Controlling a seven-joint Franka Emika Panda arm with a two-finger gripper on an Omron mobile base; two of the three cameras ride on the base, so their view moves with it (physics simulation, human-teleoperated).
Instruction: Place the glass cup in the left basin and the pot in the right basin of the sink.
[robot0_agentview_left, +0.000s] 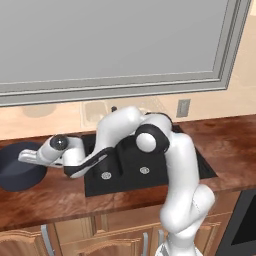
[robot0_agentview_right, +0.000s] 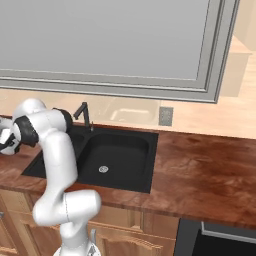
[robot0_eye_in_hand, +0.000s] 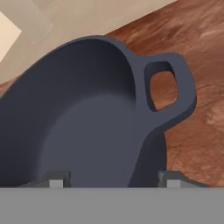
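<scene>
Wide round dark blue-grey pot resting on the reddish-brown wooden worktop, left of the matte black sink. Gripper parted, straddling the pot's rim wall just beside 1 loop handle, not yet clamped.

1 pot, dark blue-grey, w/ 1 loop handle in sight. 1 black sink w/ 2 basins: narrow left basin, wider right basin; 2 silver drains total. 1 faucet. 1 wall outlet. 1 gripper.
</scene>
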